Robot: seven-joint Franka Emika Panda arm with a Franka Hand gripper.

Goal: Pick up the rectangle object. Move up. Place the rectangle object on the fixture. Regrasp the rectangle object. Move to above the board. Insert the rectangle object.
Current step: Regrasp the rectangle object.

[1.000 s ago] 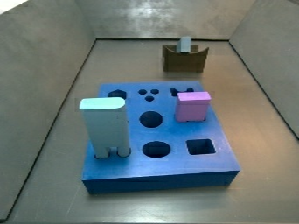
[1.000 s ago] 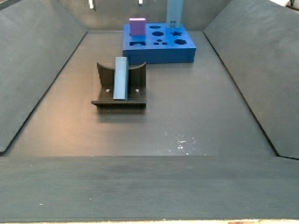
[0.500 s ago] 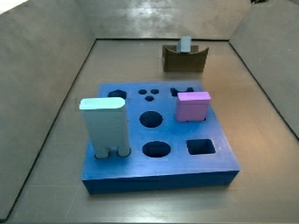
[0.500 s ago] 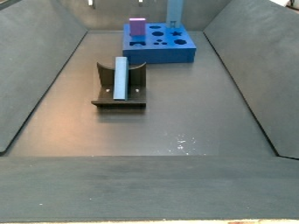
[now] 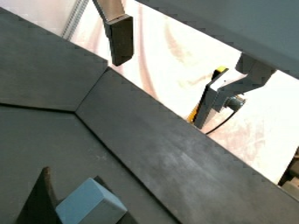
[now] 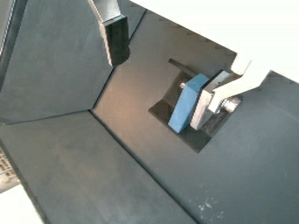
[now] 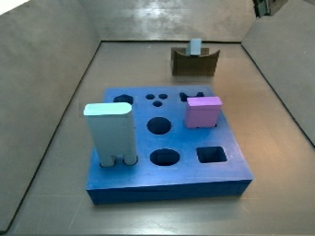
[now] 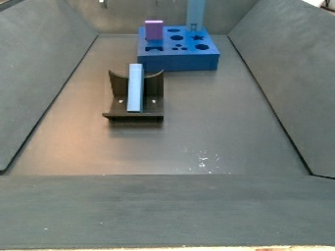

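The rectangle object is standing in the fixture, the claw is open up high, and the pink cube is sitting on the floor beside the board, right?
Not quite. The pink cube sits on top of the board, not on the floor; a side view shows it. The rest holds: the rectangle object stands in the fixture, and the claw is open above, holding nothing.

**Gripper seen only in part**

In both wrist views the gripper (image 6: pixel 170 61) showed two flat silver finger plates. One finger (image 5: pixel 118 38) carried a dark rectangular pad on its inner face; the other finger (image 6: pixel 229 86) looked pale and angular, with a small yellow mark visible (image 5: pixel 219 72). In a side view, only a small dark piece of the gripper (image 7: pixel 262 7) appeared at the top edge.
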